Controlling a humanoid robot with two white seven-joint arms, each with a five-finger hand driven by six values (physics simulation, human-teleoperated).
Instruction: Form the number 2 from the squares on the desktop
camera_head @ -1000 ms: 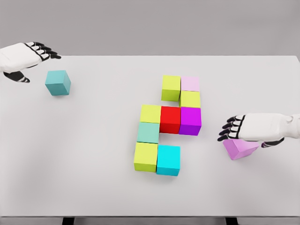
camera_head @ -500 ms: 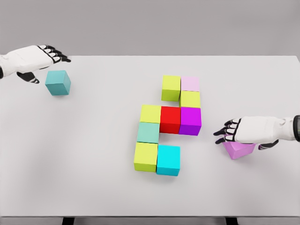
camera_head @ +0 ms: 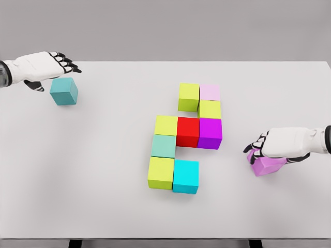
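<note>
Left hand (camera_head: 44, 65): fingers extended and holding nothing, above the loose teal cube (camera_head: 64, 91).
Figure (camera_head: 187, 136): nine matte, flat-coloured cubes, joined mid-table; the 2 looks unfinished, two cubes outstanding.
Right hand (camera_head: 282, 143): fingers curled over the violet cube (camera_head: 266, 164); grasp seemingly forming.

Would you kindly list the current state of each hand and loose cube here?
left hand: open, hovering above the teal cube, holding nothing
right hand: fingers curled over the violet cube
teal cube: flat on table, alone
violet cube: tilted under hand
</note>
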